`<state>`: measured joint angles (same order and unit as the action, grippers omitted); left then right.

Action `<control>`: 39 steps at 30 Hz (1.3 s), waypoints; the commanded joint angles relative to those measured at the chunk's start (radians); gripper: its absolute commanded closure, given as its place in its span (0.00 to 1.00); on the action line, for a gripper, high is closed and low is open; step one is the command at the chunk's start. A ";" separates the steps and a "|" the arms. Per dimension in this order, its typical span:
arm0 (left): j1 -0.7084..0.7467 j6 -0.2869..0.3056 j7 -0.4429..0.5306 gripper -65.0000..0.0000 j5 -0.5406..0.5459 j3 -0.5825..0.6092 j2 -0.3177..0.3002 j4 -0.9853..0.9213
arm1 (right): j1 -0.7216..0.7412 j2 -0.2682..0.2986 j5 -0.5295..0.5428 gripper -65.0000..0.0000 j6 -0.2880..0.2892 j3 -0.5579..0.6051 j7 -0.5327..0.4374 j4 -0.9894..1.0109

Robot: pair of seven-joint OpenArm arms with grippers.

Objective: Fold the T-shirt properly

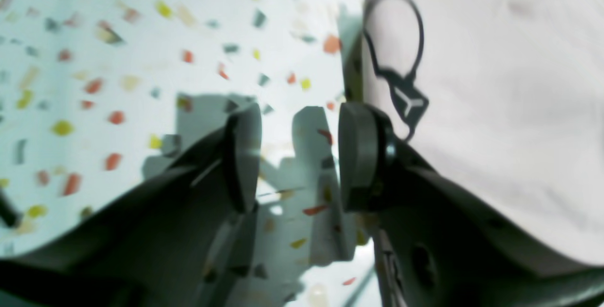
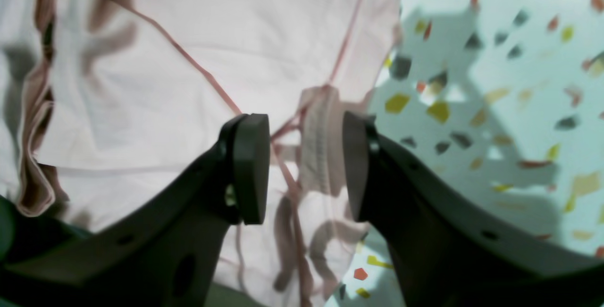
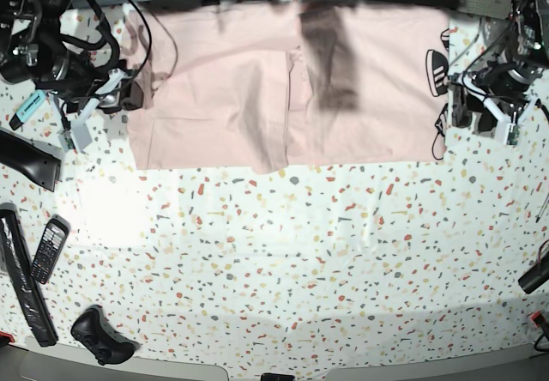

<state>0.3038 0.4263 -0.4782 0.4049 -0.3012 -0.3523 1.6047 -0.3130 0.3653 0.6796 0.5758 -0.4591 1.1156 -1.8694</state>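
While it lies spread at the far edge of the worktop, the T-shirt is a wide pink band, partly folded, with a black shoe drawing at the end by the left arm.

Shirt, right arm's end: seams, a ribbed strip and bunched edges lie under the right gripper; this looks like the collar or sleeve region, though blur makes that uncertain.

Shirt, left arm's end: a straight edge with a printed outline beside the left gripper.

Risk: a pinch at the bunched end may catch only one layer, or a stray seam, and the fold would drag crooked. At the other end the jaws sit mostly over bare terrazzo, so closing there may miss the edge entirely.

Right jaws: spread apart, straddling the ribbed strip, gripping nothing; contact with the cloth cannot be told.

Left jaws: partly open, empty, one pad just beside the shirt's edge.

Surroundings: a phone and a dark game controller lie well apart from the shirt.
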 commanded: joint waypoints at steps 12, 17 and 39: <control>-0.008 0.008 0.035 0.60 0.026 -0.007 -0.014 0.010 | 0.133 0.011 -0.023 0.61 0.031 0.027 0.005 0.269; -0.008 0.008 0.035 0.60 0.025 -0.006 -0.014 0.010 | 0.133 0.011 -0.022 0.61 0.030 0.121 -0.002 0.297; -0.007 0.008 0.034 0.60 -0.013 -0.007 -0.014 0.010 | 0.130 0.011 0.060 1.00 0.045 0.219 -0.071 0.208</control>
<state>0.3016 0.4305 -0.4706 0.3847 -0.3004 -0.3523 1.5982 -0.1944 0.3649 0.7250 0.6109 -0.2325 1.0630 -1.6405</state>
